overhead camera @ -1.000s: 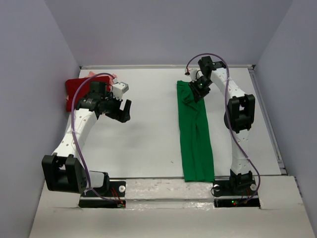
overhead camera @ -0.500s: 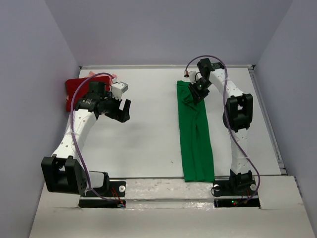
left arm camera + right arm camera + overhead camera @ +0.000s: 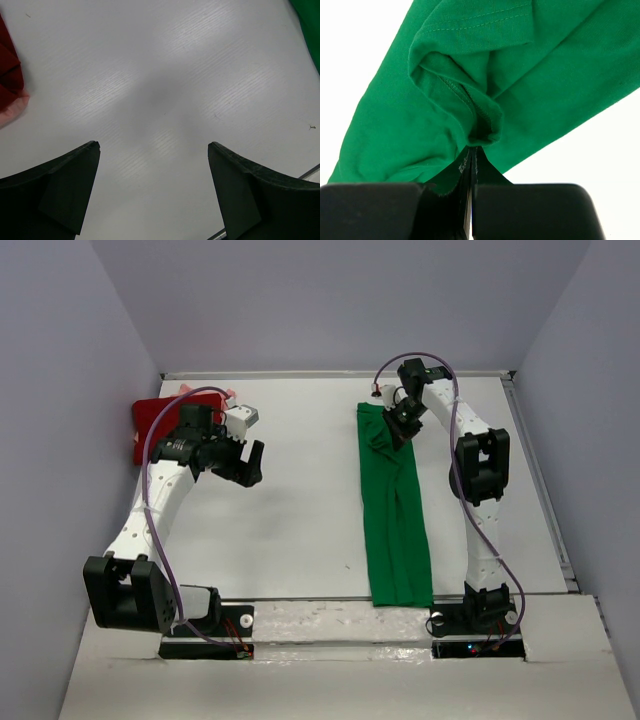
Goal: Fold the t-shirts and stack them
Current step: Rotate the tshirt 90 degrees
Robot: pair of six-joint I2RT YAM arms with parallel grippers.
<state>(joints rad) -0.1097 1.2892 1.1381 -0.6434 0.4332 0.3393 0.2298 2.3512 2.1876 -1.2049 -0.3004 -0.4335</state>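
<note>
While left fingers [image 3: 60, 195] gape, right fingers [image 3: 395, 210] pinch one green shirt [image 3: 395, 520] of three.

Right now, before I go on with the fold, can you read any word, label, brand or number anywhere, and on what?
No readable text in any view.
The bright green cloth t-shirt shows plain fabric and stitched hems, no printed label.
The dark red cloth t-shirt and the white table are unmarked.
Nothing legible on the white robot arms.
</note>
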